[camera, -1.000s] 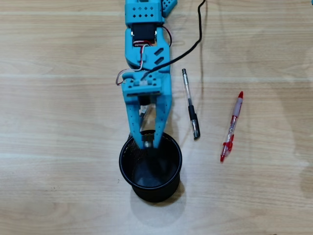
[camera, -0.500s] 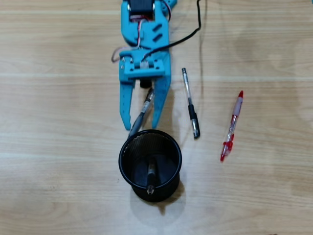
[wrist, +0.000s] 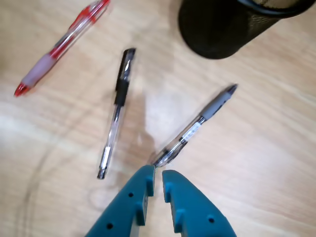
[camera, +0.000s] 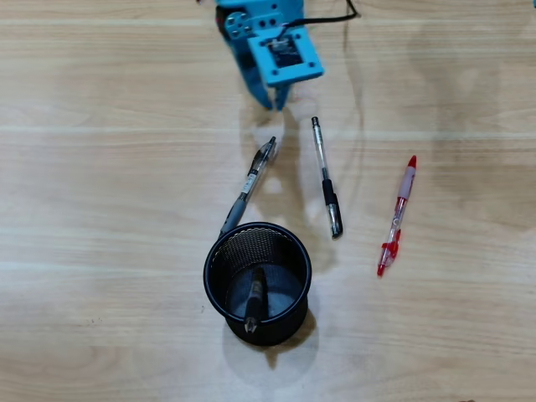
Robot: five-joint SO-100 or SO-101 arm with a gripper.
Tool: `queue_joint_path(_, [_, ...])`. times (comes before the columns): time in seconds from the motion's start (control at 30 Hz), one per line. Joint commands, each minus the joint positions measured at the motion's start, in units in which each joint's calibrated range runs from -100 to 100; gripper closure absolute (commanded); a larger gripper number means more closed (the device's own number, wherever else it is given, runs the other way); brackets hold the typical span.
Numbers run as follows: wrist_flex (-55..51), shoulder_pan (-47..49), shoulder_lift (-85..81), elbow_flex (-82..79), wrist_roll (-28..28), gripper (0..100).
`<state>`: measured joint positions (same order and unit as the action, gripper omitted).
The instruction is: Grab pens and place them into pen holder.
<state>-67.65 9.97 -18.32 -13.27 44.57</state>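
wrist view: gripper (wrist: 158,176) nearly closed, empty (pen holder (wrist: 232,24) cut off at top)

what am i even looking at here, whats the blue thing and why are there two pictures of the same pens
The blue thing is a small robot arm with a two-finger gripper. One picture comes from a camera fixed above the wooden table. The other comes from a camera riding on the arm's wrist, so the blue fingers poke in from the bottom edge.

On the table stands a black mesh pen holder with one dark pen already inside. Three more pens lie outside it: a black-and-clear pen near the holder, which lies flat on the table, another black-and-clear pen beside it, and a red pen farther off.

The gripper holds nothing. Its fingers are nearly together, just above the end of the nearest pen.
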Motion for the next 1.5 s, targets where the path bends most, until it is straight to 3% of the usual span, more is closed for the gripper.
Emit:
queue_joint_path(0.0, [-7.6, 4.5, -3.9, 0.2, -1.2, 98])
queue_joint_path(0.17, [-17.8, 8.1, -6.1, -5.8, -0.9, 98])
queue_joint_path(0.43, [-18.3, 8.2, -7.3, -11.5, -0.5, 98])
queue_joint_path(0.6, [-12.3, 13.4, -5.4, -8.5, 4.9, 98])
queue_joint_path(0.87, [2.8, 14.0, 7.3, -2.6, 5.5, 98])
queue_joint_path(1.27, [4.0, 6.0, 19.7, 6.5, 5.3, 96])
queue_joint_path(1.37, [4.1, 5.1, 22.6, 7.0, 5.2, 88])
queue_joint_path(1.47, [4.1, 5.6, 24.6, 8.5, 5.2, 86])
